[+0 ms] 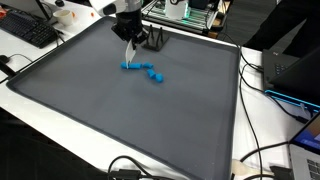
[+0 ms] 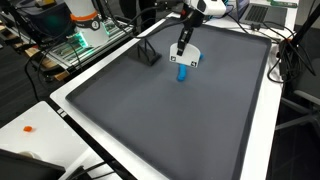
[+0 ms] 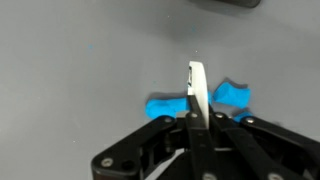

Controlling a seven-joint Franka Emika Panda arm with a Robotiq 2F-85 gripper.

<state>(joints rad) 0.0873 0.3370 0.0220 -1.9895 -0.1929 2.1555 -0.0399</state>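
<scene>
My gripper [image 1: 130, 42] [image 2: 182, 48] hangs over the far part of a dark grey mat [image 1: 120, 120] [image 2: 200, 130]. Its fingers [image 3: 197, 118] are shut on a thin white flat piece [image 3: 197, 85], seen edge-on in the wrist view. The piece also shows in both exterior views [image 1: 128, 55] [image 2: 189, 57]. Just below it a small cluster of bright blue pieces [image 1: 145, 71] [image 2: 182, 73] [image 3: 165, 105] lies on the mat. The white piece's lower edge is close above them; I cannot tell if it touches.
A small black stand-like object [image 1: 153, 40] [image 2: 148, 55] sits on the mat near the gripper. The mat has a dark rim [image 1: 240, 110]. A keyboard [image 1: 30, 30], cables [image 1: 270, 150] and electronics [image 2: 85, 35] surround it.
</scene>
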